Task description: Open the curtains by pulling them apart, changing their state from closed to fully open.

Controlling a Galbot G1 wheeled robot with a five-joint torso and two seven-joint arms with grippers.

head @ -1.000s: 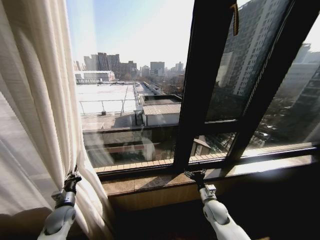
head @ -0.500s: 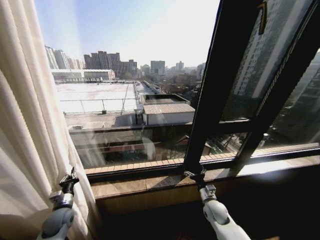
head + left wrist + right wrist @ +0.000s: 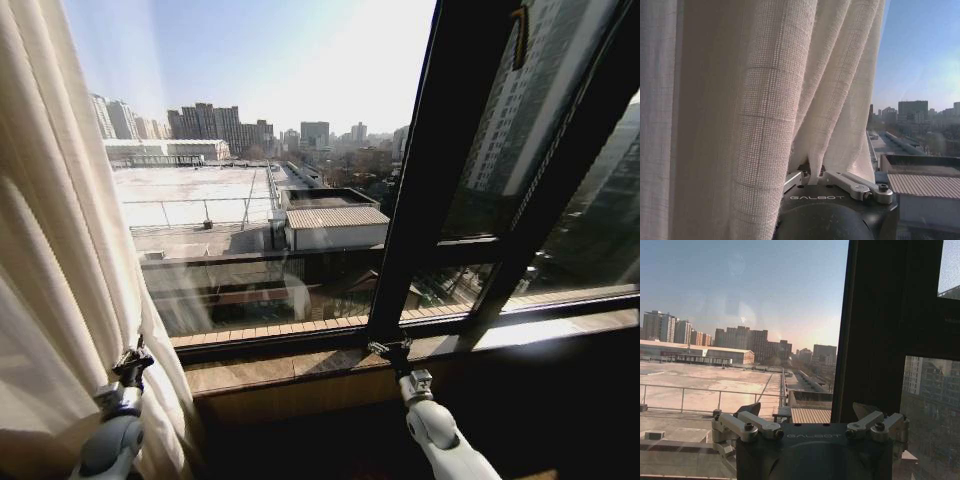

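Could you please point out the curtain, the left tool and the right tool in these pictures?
curtain [image 3: 60, 250], head view, on the pleated cream fabric at the window's left.
left tool [image 3: 132, 362], head view, at its tips, closed on the curtain's edge.
right tool [image 3: 390, 349], head view, at its tips by the window sill.

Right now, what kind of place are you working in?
Probably an upper-floor room in a city building. The left gripper grips a sheer cream curtain at a dark-framed window above a stone sill, overlooking rooftops and high-rise blocks.
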